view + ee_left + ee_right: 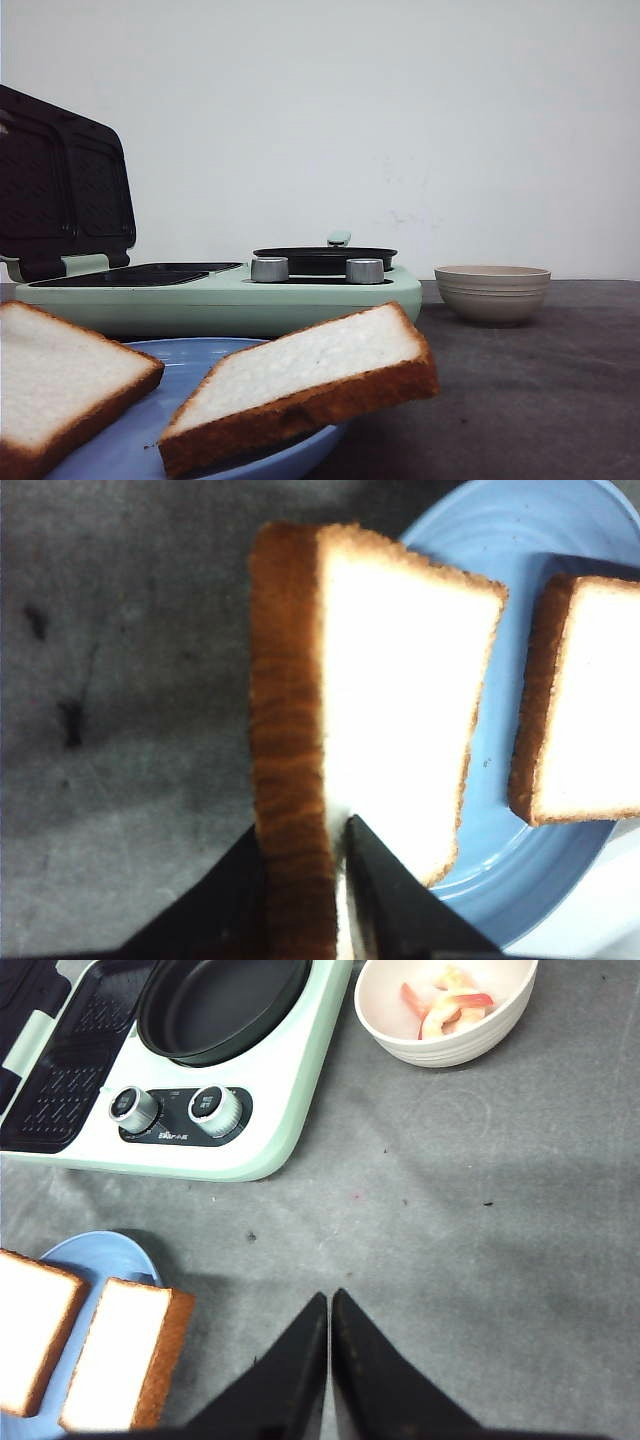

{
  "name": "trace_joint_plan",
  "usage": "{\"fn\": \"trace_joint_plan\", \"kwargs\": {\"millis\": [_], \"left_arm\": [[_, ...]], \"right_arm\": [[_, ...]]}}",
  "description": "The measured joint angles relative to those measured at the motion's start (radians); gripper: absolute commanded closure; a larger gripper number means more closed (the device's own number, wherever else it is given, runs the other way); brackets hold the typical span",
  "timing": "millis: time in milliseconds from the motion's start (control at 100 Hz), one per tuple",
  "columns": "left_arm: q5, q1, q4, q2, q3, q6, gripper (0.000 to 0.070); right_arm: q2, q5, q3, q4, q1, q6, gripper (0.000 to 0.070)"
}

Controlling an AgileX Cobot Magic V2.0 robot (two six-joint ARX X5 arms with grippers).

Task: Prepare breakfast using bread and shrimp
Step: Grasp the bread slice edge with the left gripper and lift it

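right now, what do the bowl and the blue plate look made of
The bowl: probably glazed ceramic or stoneware, judging by its thick beige wall with ridged bands and soft sheen. The blue plate: smooth and glossy with faint rings; ceramic or melamine, which one the pictures leave open.

The grey table (540, 390) is free at 3 o'clock of the blue plate (190, 365). At 12 o'clock the green breakfast maker (230, 290) blocks the way, its lid (60, 185) standing open. The beige bowl (492, 290) stands at 2 o'clock.
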Motion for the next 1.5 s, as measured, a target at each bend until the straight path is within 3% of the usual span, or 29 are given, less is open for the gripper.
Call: {"fn": "trace_joint_plan", "kwargs": {"millis": [520,1100,1500], "left_arm": [[-0.003,-0.001,0.017,-0.177,0.000,0.018,0.0696],[-0.013,-0.001,0.315,-0.306,0.000,0.018,0.0696],[-0.188,-0.001,0.571,-0.306,0.000,0.032,0.0696]], "right_arm": [[0.000,0.000,0.000,0.000,0.000,0.000,0.0700],[0.000,0.000,0.000,-0.001,0.000,0.000,0.0700],[0.000,0.000,0.000,-0.002,0.000,0.000,0.0700]]}}
